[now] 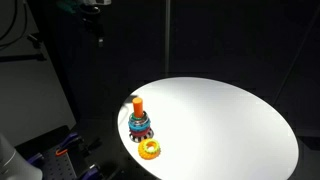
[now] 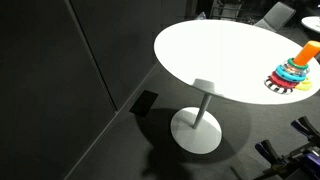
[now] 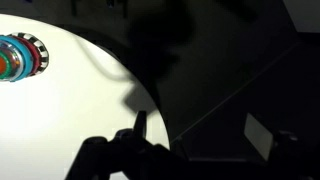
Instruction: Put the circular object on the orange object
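The yellow ring (image 1: 151,149) lies flat on the white round table (image 1: 230,120), just in front of the stacking toy (image 1: 139,125). The orange peg (image 1: 138,103) rises upright from the toy's multicoloured rings; it also shows in an exterior view (image 2: 309,51). My gripper (image 3: 210,145) shows in the wrist view as dark fingers set wide apart with nothing between them, high above the table's edge and away from the toy (image 3: 20,57). The yellow ring is out of the wrist view.
The table stands on a single white pedestal foot (image 2: 196,130) over a dark floor. Dark walls surround it. Equipment and a chair stand near the table's edge (image 1: 40,150).
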Motion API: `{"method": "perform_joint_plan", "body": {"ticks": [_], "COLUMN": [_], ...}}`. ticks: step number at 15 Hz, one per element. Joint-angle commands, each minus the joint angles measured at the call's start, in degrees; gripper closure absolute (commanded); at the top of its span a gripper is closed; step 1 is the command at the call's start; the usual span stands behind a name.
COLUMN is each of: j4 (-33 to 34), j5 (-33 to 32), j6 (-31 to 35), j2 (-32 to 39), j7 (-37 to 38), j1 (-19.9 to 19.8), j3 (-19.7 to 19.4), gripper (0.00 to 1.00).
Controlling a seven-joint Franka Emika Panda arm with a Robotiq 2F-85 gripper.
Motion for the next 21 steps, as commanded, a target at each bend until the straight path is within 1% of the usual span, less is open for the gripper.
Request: {"method": "perform_joint_plan", "body": {"ticks": [1, 6, 8, 11, 16, 21], "j4": [0.3, 0.3, 0.0, 0.4, 0.4, 0.5], "j5": [0.0, 0.0, -1.5, -3.6, -7.3, -10.4], "j6": [-0.2, -0.2, 0.8, 0.2, 0.9, 3.2], "j2": [0.0, -0.1, 0.0, -0.6, 0.6, 3.5], "j7": [0.0, 0.0, 1.4, 3.5, 5.0, 4.4], "j1": [0.0, 0.0, -0.7, -2.2, -6.6, -11.6], "j3": [0.0, 0.0, 0.3, -0.3, -3.3, -8.1], "gripper": [0.00, 0.00, 0.00, 0.00, 0.00, 0.00]}}
